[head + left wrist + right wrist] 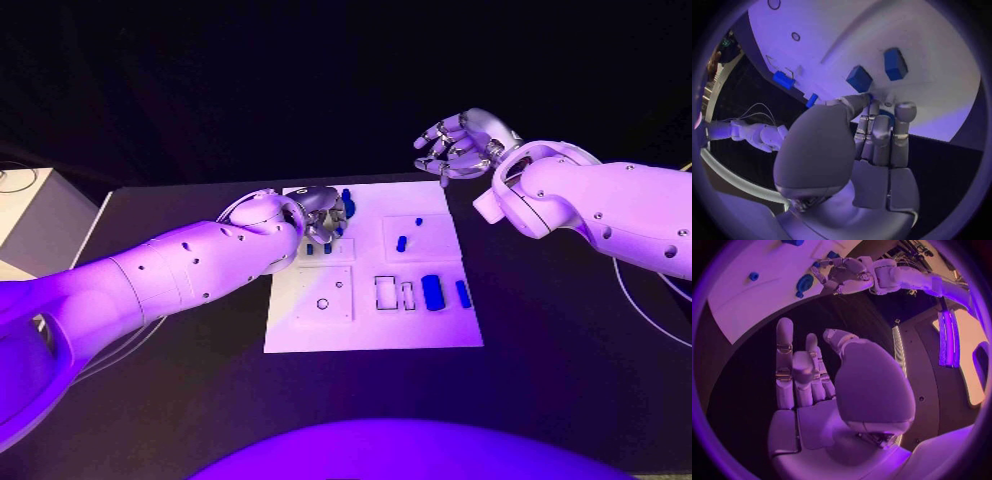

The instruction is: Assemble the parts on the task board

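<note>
**Black table, left hand down on the board's far edge**

Black table carries the white board (372,325) at its middle, blue parts (433,292) scattered on it. At the board's far edge the left hand (315,212) bends its fingers (870,130) onto a part; whether it grips is hidden. Beyond the board's far right corner the right hand (464,143) hovers, loosely curled, holding nothing. A blind push could jam or skid the part.

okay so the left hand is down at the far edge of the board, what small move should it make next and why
Probably close its fingertips on the blue part they touch. The left hand is at the task board's far edge, not plainly holding anything, while the right hand hovers off the board.
</note>
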`<move>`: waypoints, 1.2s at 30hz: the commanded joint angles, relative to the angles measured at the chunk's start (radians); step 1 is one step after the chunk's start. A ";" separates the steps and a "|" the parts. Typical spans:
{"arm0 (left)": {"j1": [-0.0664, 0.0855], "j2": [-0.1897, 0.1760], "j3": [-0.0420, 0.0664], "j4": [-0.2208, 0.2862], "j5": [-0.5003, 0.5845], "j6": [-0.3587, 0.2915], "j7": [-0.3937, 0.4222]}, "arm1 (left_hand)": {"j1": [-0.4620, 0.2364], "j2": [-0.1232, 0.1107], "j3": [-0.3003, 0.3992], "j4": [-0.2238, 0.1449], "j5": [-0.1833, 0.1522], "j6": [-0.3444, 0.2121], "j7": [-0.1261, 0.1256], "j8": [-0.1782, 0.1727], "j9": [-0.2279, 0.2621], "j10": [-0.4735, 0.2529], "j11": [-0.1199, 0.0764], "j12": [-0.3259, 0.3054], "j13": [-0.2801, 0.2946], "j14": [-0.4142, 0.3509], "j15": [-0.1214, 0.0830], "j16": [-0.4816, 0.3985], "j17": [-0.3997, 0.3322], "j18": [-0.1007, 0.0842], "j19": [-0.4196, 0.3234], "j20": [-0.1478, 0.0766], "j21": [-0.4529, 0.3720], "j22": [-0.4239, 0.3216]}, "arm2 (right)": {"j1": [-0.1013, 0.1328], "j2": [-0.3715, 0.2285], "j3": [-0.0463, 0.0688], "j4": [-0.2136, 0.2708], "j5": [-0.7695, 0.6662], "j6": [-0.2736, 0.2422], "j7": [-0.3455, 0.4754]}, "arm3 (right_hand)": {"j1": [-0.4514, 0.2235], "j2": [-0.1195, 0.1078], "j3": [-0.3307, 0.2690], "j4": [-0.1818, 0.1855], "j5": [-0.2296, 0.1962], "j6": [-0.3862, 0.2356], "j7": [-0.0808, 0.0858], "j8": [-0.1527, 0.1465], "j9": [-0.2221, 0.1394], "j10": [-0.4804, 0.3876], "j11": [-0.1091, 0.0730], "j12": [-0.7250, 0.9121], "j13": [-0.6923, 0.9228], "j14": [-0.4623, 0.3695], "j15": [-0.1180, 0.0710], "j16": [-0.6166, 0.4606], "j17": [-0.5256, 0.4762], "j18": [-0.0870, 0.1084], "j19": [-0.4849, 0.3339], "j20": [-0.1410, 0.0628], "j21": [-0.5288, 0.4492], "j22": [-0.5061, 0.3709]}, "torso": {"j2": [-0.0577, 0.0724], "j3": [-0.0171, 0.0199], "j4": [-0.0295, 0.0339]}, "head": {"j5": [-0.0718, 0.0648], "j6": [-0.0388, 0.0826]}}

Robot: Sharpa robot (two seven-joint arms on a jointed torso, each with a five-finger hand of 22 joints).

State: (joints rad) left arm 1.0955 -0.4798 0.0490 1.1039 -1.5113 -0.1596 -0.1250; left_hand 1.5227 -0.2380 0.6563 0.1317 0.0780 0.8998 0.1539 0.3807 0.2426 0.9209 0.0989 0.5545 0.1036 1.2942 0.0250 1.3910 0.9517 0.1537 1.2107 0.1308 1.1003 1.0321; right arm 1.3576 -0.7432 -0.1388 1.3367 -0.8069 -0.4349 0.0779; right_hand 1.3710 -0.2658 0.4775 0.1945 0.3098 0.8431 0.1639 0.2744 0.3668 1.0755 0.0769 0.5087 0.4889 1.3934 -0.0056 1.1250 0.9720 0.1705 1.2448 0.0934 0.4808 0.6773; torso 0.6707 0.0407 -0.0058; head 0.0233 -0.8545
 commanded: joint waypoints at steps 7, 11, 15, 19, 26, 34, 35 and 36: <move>-0.004 0.000 -0.006 -0.007 0.001 -0.047 0.023 | 0.008 0.024 0.040 -0.068 -0.006 0.040 -0.007 -0.008 0.014 0.069 -0.018 0.006 0.017 0.038 -0.017 0.019 0.038 -0.028 0.041 -0.017 0.066 0.063 | 0.000 -0.001 0.000 0.002 -0.006 0.002 0.010 | -0.009 -0.001 0.002 -0.006 0.004 0.002 0.001 -0.001 -0.001 0.007 -0.001 -0.005 -0.002 0.007 0.000 0.003 0.001 0.011 0.007 0.001 -0.007 -0.002 | -0.001 -0.0003 0.0009 | -0.001 0.003; -0.005 -0.002 -0.006 -0.005 0.009 -0.080 0.043 | 0.004 0.024 0.042 -0.072 -0.006 0.043 -0.007 -0.010 0.015 0.071 -0.018 0.003 0.018 0.041 -0.017 0.021 0.044 -0.030 0.045 -0.018 0.073 0.071 | 0.000 0.000 0.000 0.002 -0.006 0.003 0.010 | -0.009 -0.001 0.002 -0.006 0.004 0.002 0.001 -0.001 -0.001 0.007 -0.001 -0.005 -0.002 0.007 0.000 0.003 0.001 0.011 0.007 0.001 -0.007 -0.002 | -0.001 -0.0006 0.0004 | 0.000 0.003; -0.005 -0.005 -0.006 -0.002 0.025 -0.111 0.064 | -0.007 0.023 0.043 -0.074 -0.006 0.048 -0.007 -0.012 0.017 0.074 -0.018 -0.001 0.018 0.046 -0.017 0.023 0.049 -0.032 0.049 -0.019 0.081 0.079 | 0.000 0.000 0.000 0.002 -0.006 0.003 0.010 | -0.009 -0.001 0.002 -0.006 0.004 0.002 0.001 -0.001 -0.001 0.007 -0.001 -0.005 -0.002 0.007 0.000 0.003 0.001 0.011 0.007 0.001 -0.007 -0.002 | -0.001 -0.0008 0.0010 | 0.000 0.005; -0.005 -0.010 -0.006 0.005 0.036 -0.123 0.074 | -0.017 0.021 0.044 -0.075 -0.007 0.053 -0.007 -0.014 0.019 0.075 -0.017 -0.009 0.018 0.048 -0.016 0.025 0.052 -0.032 0.050 -0.018 0.084 0.082 | 0.000 -0.001 0.000 0.002 -0.006 0.003 0.010 | -0.009 -0.001 0.002 -0.006 0.004 0.002 0.001 -0.001 -0.001 0.007 -0.001 -0.005 -0.002 0.007 0.000 0.003 0.001 0.011 0.007 0.001 -0.007 -0.002 | -0.001 -0.0005 0.0013 | 0.001 0.006; -0.006 -0.031 -0.004 0.034 0.065 -0.121 0.081 | -0.038 0.016 0.042 -0.075 -0.007 0.057 -0.006 -0.019 0.023 0.078 -0.016 -0.021 0.016 0.051 -0.015 0.027 0.056 -0.032 0.049 -0.017 0.085 0.083 | 0.000 -0.002 0.000 0.001 -0.006 0.005 0.009 | -0.009 -0.001 0.002 -0.006 0.004 0.002 0.001 -0.001 -0.001 0.007 -0.001 -0.005 -0.002 0.007 0.000 0.003 0.001 0.011 0.007 0.001 -0.007 -0.002 | -0.001 -0.0006 0.0018 | 0.002 0.009; -0.005 -0.073 0.005 0.073 0.086 -0.068 0.060 | -0.055 0.012 0.038 -0.073 -0.007 0.063 -0.007 -0.021 0.027 0.082 -0.016 -0.030 0.016 0.053 -0.014 0.028 0.058 -0.033 0.048 -0.016 0.085 0.083 | 0.000 -0.004 0.000 0.001 -0.007 0.007 0.007 | -0.009 -0.001 0.002 -0.006 0.004 0.002 0.001 -0.001 -0.001 0.007 -0.001 -0.005 -0.002 0.007 0.000 0.003 0.001 0.011 0.007 0.001 -0.007 -0.002 | -0.003 -0.0005 0.0040 | 0.006 0.010; -0.005 -0.076 0.006 0.075 0.086 -0.064 0.058 | -0.058 0.011 0.037 -0.073 -0.008 0.064 -0.007 -0.022 0.028 0.082 -0.016 -0.032 0.016 0.053 -0.014 0.028 0.058 -0.032 0.047 -0.015 0.085 0.083 | 0.000 -0.004 0.000 0.001 -0.007 0.007 0.007 | -0.009 -0.001 0.002 -0.006 0.004 0.002 0.001 -0.001 -0.001 0.007 -0.001 -0.005 -0.002 0.007 0.000 0.003 0.001 0.011 0.007 0.001 -0.007 -0.002 | -0.004 -0.0004 0.0042 | 0.006 0.010; -0.005 -0.080 0.007 0.077 0.087 -0.059 0.055 | -0.058 0.011 0.037 -0.073 -0.008 0.064 -0.007 -0.022 0.028 0.082 -0.016 -0.032 0.016 0.053 -0.014 0.028 0.058 -0.032 0.047 -0.015 0.085 0.083 | 0.000 -0.005 0.000 0.001 -0.007 0.007 0.007 | -0.009 -0.001 0.002 -0.006 0.004 0.002 0.001 -0.001 -0.001 0.007 -0.001 -0.005 -0.002 0.007 0.000 0.003 0.001 0.011 0.007 0.001 -0.007 -0.002 | -0.003 -0.0003 0.0046 | 0.007 0.011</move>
State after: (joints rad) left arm 1.0897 -0.5574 0.0547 1.1758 -1.4465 -0.2533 -0.0665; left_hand 1.4748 -0.2249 0.6968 0.0605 0.0773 0.9562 0.1464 0.3653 0.2693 0.9942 0.0821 0.5256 0.1214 1.3383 0.0126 1.4132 1.0083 0.1381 1.2544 0.1109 1.1815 1.1143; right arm 1.3577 -0.7473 -0.1388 1.3365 -0.8070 -0.4347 0.0773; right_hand 1.3713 -0.2660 0.4775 0.1945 0.3098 0.8414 0.1623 0.2744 0.3669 1.0773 0.0787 0.5087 0.4876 1.3934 -0.0056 1.1250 0.9714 0.1704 1.2447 0.0934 0.4772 0.6761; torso 0.6678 0.0405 -0.0026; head 0.0285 -0.8442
